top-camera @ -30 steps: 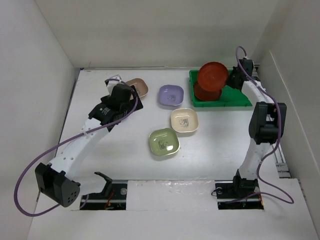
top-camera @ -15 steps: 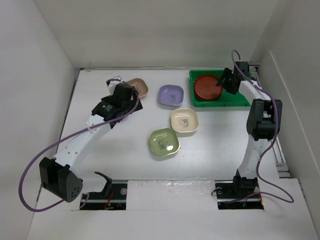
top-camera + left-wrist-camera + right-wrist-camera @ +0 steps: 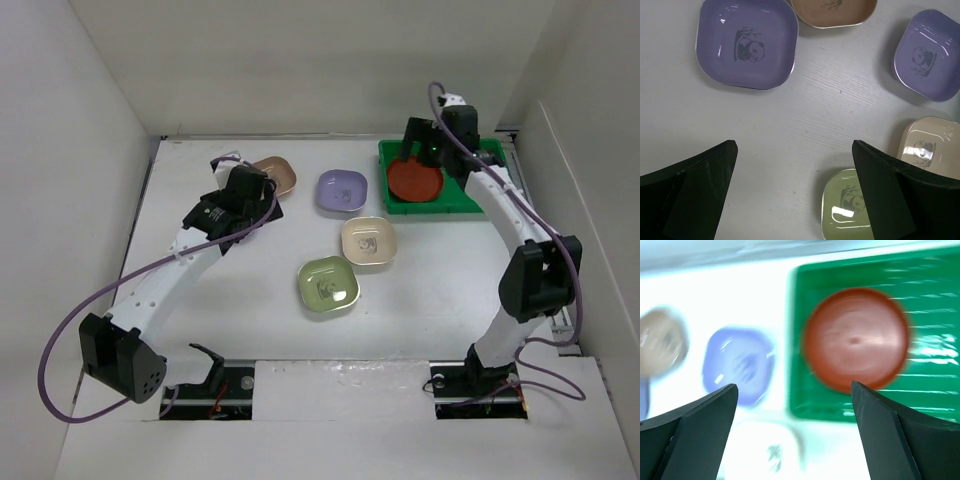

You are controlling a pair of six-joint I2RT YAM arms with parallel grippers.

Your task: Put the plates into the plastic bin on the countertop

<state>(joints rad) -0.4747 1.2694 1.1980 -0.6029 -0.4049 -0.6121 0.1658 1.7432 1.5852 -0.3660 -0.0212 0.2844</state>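
Over the bin (image 3: 455,200), my right gripper (image 3: 794,390) hangs apart, empty; left gripper (image 3: 795,145), apart too, I'd drop squarely onto the lilac plate (image 3: 746,42) rim.

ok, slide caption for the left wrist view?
Open left gripper above the countertop, facing two lilac plates, tan plate, cream plate, pale green plate.

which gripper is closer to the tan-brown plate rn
Left. The left gripper hangs open right beside the tan-brown plate; the right gripper is far off to its right, open above the red plate in the plastic bin.
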